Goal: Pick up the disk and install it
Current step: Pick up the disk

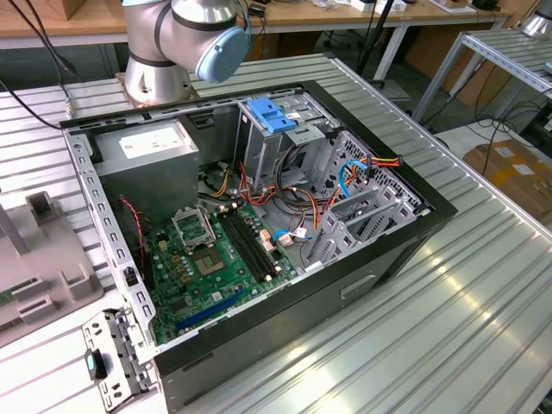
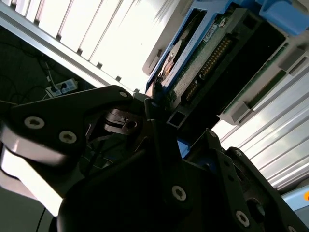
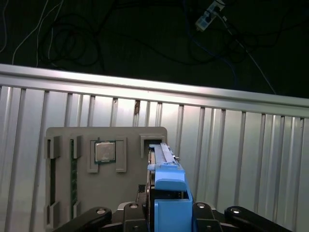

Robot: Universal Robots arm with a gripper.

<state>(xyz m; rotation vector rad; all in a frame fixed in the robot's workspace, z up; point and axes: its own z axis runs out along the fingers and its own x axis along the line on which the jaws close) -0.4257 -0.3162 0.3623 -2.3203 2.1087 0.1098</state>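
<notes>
Open computer case (image 1: pixel 345 293) on ribbed, probably aluminium table (image 1: pixel 448 328)

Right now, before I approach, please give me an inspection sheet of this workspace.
Surface: ribbed aluminium table, carrying an open black computer case and a grey plastic parts tray.
Job's things: silver-metal disk with blue side rails, on edge, at the tray.
Clutter: a square processor chip in the tray.
End effector: at the disk; closed on it.
Cables: coloured wire bundles inside the case; loose leads on the dark floor.
Surroundings: wooden benches, a cardboard box.
</notes>
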